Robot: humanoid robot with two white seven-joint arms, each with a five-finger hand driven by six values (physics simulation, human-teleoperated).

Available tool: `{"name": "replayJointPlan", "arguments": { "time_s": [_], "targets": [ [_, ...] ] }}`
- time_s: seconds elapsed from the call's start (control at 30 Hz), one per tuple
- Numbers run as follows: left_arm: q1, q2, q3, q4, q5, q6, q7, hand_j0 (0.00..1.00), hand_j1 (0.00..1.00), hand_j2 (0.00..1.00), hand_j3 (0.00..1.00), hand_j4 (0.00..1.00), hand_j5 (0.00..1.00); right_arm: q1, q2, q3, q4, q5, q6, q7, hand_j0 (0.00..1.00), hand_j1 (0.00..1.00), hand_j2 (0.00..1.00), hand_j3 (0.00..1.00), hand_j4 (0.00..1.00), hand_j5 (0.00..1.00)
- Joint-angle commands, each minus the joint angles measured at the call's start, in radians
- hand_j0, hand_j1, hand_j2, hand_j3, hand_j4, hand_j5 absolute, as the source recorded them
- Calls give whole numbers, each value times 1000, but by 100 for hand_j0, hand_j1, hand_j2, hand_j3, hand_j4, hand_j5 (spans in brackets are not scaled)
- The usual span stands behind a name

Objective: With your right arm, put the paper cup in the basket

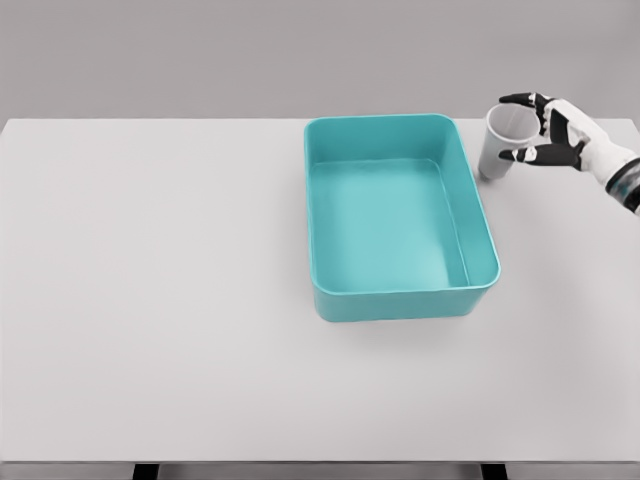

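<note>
- Paper cup (502, 142) stood tilted on the table (150, 300), just right of the basket (400, 296).
- Right hand (560, 135) cupped it, fingers spread around, apparently not yet clamped.
- Closing firmly before lifting seemed wise, to avoid crushing or tipping.

The right arm (625, 180) is running off the picture's right edge past the wrist. The hand (550, 130) is covering the cup's (503, 140) far side. The counter (150, 300) is extending beyond the left and right edges.
</note>
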Motion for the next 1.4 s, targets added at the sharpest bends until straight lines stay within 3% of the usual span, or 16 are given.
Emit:
{"name": "replayJointPlan", "arguments": {
  "time_s": [0.0, 0.37, 0.6, 0.83, 0.9, 1.1, 1.27, 1.37],
  "targets": [
    [0, 0, 0, 0, -1, 0, 0, 100, 100, 100, 100, 100, 100, 0, -10, -2, -43, -6, 0, 0, 76, 76, 76, 76, 76, 76],
    [0, 0, 0, 0, 1, 0, 0, 100, 100, 100, 100, 100, 100, 35, -76, -33, -285, 22, 1, 0, 75, 75, 75, 75, 75, 75],
    [0, 0, 0, 0, -1, 0, 0, 100, 100, 100, 100, 100, 100, 57, -78, -57, -360, 26, 1, 0, 72, 72, 72, 72, 72, 72],
    [0, 0, 0, 0, 1, 0, 0, 100, 100, 100, 100, 100, 100, 100, -76, -57, -549, 72, 4, 0, 72, 72, 72, 72, 72, 72],
    [0, 0, 0, 0, 1, 0, 0, 100, 100, 100, 100, 100, 100, 120, -76, -57, -645, 121, 11, 0, 72, 72, 72, 72, 72, 72],
    [0, 0, 0, 0, -1, 0, 0, 100, 100, 100, 100, 100, 100, 152, -75, -51, -817, 194, 11, 0, 72, 72, 72, 72, 72, 72],
    [0, 0, 0, 0, 1, 0, 0, 100, 100, 100, 100, 100, 100, 167, -59, 10, -839, 322, 11, 0, 73, 73, 73, 73, 73, 73],
    [0, 0, 0, 0, -1, 0, 0, 100, 100, 100, 100, 100, 100, 173, -53, 76, -831, 482, 12, 0, 73, 73, 73, 73, 73, 73]
  ]
}}
